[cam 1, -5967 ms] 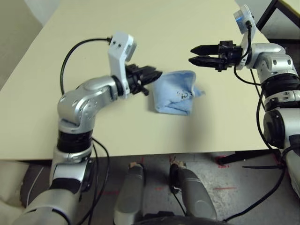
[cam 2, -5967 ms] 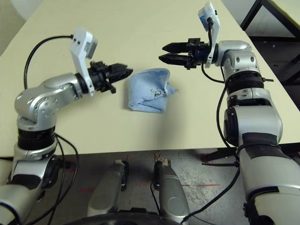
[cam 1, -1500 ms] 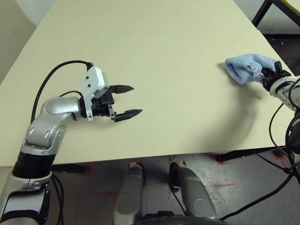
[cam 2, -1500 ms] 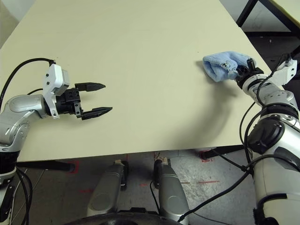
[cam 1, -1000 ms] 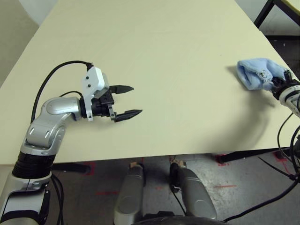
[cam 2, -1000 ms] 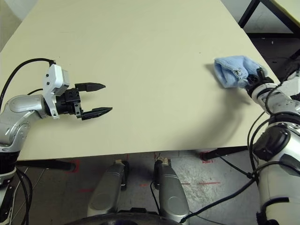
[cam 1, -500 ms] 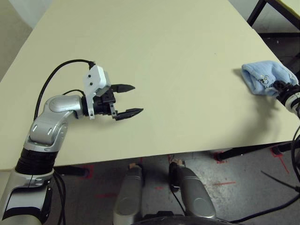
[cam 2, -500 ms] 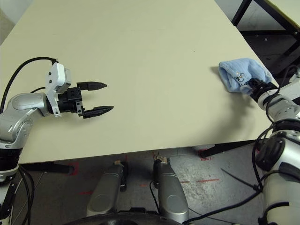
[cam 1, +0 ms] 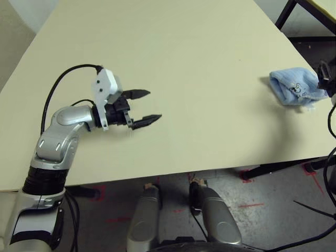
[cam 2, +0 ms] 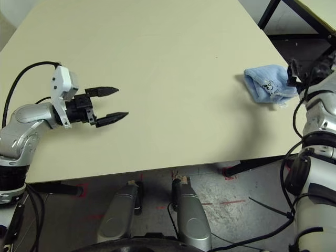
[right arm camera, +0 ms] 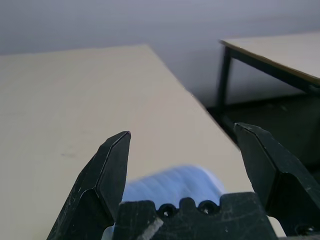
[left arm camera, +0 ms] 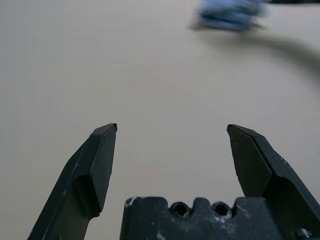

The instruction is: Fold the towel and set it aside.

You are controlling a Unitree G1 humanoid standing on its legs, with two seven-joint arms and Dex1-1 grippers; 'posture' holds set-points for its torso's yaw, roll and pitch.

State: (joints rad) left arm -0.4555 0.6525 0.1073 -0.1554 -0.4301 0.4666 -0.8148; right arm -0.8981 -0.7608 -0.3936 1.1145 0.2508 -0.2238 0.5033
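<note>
The towel (cam 1: pixel 294 87) is a small light-blue bundle, folded over, lying by the right edge of the table (cam 1: pixel 199 58); a dark motif shows on its top. It also appears in the left wrist view as the towel (left arm camera: pixel 230 14), far ahead. My right gripper (right arm camera: pixel 182 131) is open, just above and to the right of the towel (right arm camera: pixel 167 184), with nothing between its fingers. My left gripper (cam 1: pixel 153 105) hovers open and empty over the table's front left, pointing right, far from the towel.
The cream table has a wide bare top between the two grippers. Its right edge runs just past the towel, with floor beyond. A second table (right arm camera: pixel 272 50) on black legs stands off to the right.
My right gripper has opened and let go of the towel, then lifted off it. The towel has moved from the middle to the table's right edge. The left arm has moved left and down a little, and its gripper has opened.
</note>
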